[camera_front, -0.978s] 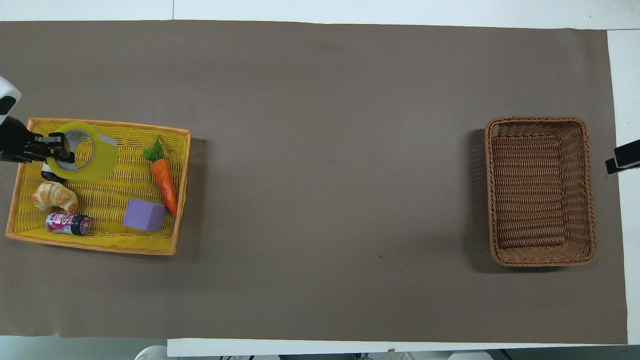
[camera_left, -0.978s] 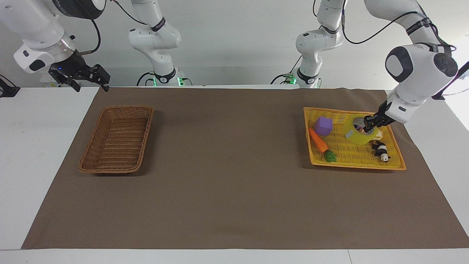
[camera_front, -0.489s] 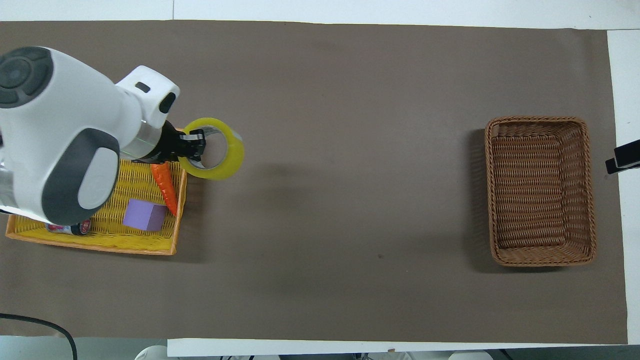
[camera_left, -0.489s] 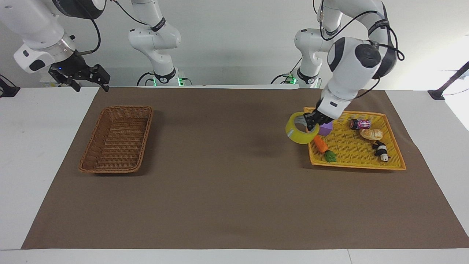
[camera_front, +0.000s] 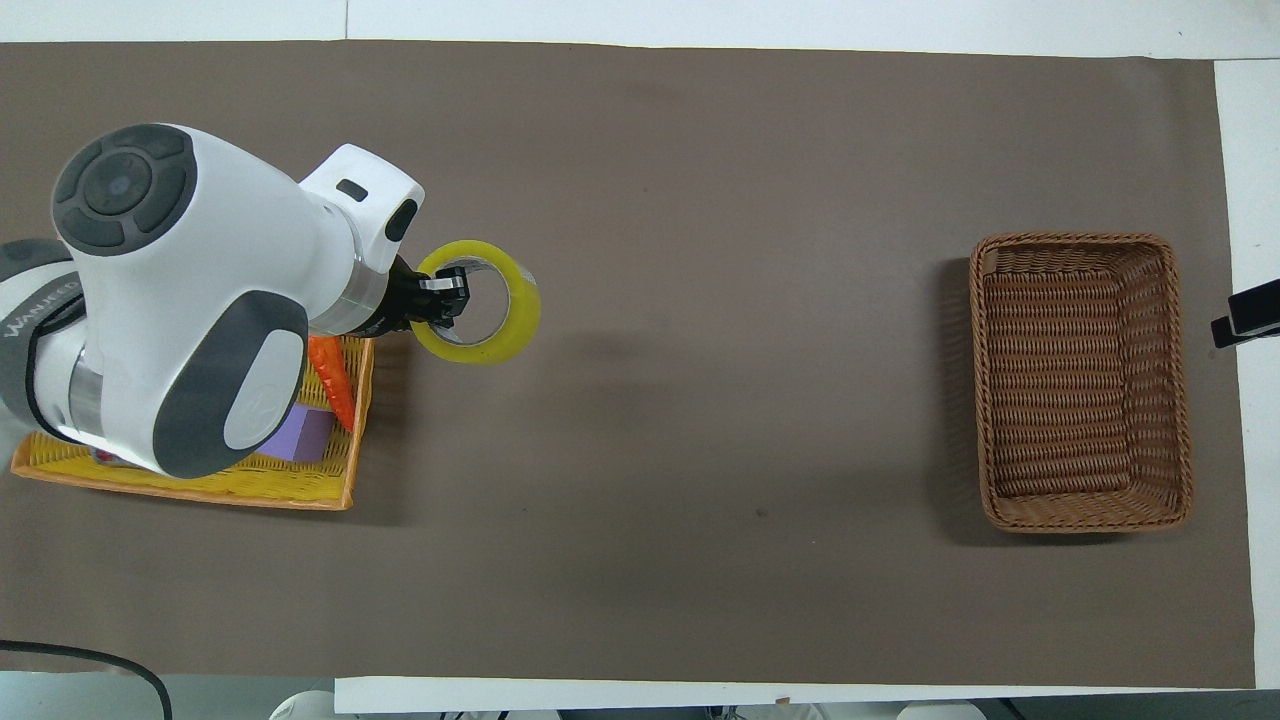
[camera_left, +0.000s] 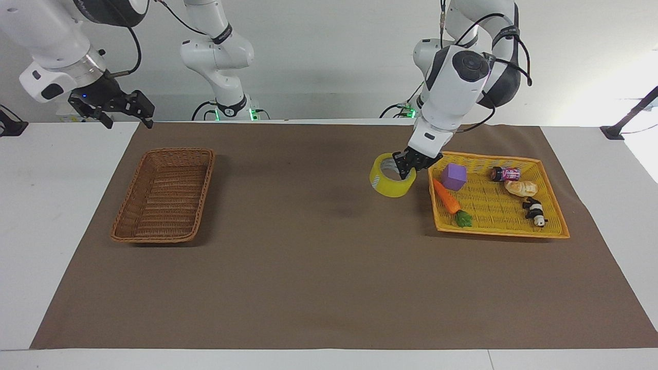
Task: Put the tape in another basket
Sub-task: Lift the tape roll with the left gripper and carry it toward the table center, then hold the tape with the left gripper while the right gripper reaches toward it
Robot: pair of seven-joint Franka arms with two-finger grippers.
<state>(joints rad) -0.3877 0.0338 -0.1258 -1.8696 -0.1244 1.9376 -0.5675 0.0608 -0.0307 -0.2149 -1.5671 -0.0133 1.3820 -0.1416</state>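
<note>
The yellow tape [camera_left: 389,184] [camera_front: 505,330] hangs in the air over the brown mat, just off the yellow tray's edge. My left gripper [camera_left: 403,165] [camera_front: 445,297] is shut on the roll's wall, one finger inside the core and one outside. The brown wicker basket [camera_left: 165,195] [camera_front: 1083,380] stands at the right arm's end of the table with nothing in it. My right gripper [camera_left: 126,110] waits open above the table's corner, beside the basket; only its tip [camera_front: 1243,318] shows in the overhead view.
A yellow-orange woven tray [camera_left: 550,226] [camera_front: 200,485] at the left arm's end holds a purple block [camera_left: 453,176], a carrot [camera_left: 445,197], a small can [camera_left: 506,173], a croissant [camera_left: 520,188] and a black-and-white toy [camera_left: 534,211]. Brown mat [camera_left: 308,246] lies between tray and basket.
My left gripper has lifted the tape out of the yellow tray and carried it over the tray's edge toward the table's middle. The right arm has not moved.
</note>
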